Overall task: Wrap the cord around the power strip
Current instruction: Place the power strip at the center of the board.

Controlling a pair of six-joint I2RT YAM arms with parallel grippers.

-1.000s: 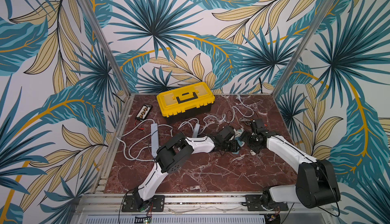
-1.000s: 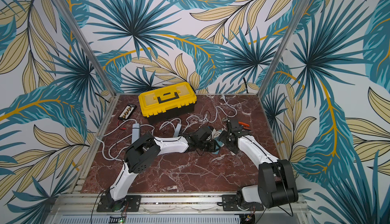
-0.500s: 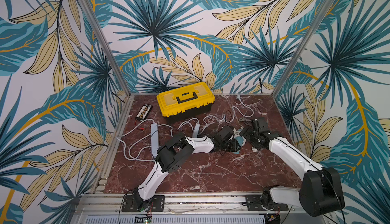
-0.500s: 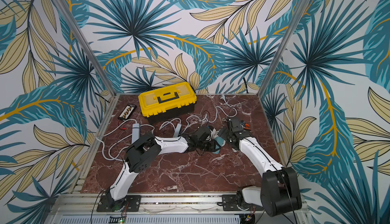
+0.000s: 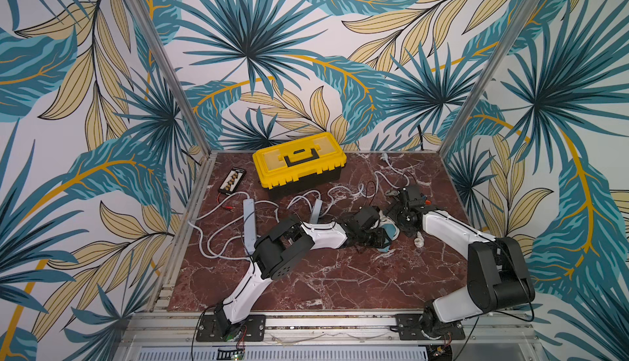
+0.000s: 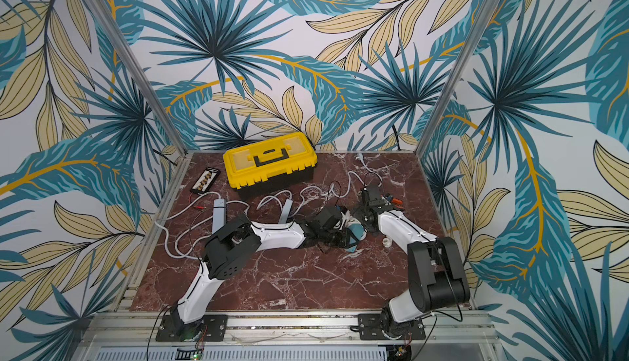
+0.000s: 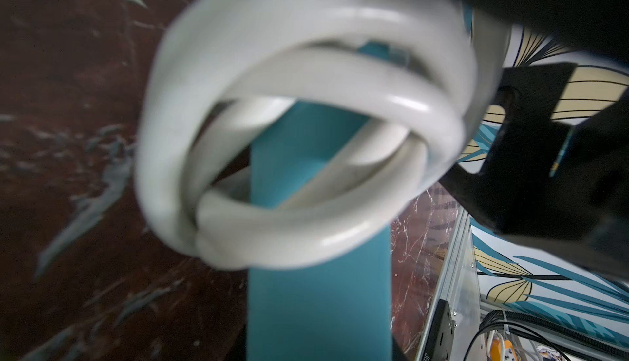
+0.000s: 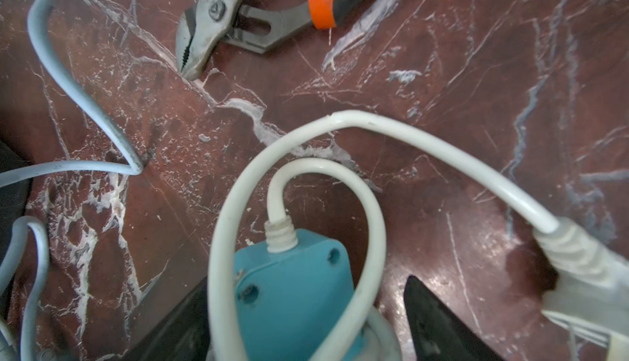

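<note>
three power strips lie on my table: one teal plastic power strip point(image 8: 289, 291) between my arms, plus one long grey-blue strip point(image 5: 248, 223) and one short grey-blue strip point(image 5: 316, 208) towards my left. one round white cord point(image 7: 306, 70) winds about the teal one in roughly three loose turns. its white plug point(image 8: 585, 274) lies just beside on the marble. my right gripper point(image 8: 306, 279) stands open, jaws either side of the strip's cord end. my left gripper point(image 5: 379, 240) is at the strip; i cannot tell if it grips. one yellow plastic toolbox point(image 5: 299, 163), one pair of orange-handled steel pliers point(image 8: 218, 29), and one small black tester point(image 5: 232, 180), its print too small to read. the table point(image 5: 323, 274) is dark red white-veined marble. the palm-leaf wallpaper point(image 5: 238, 36) is teal and tan.
</note>
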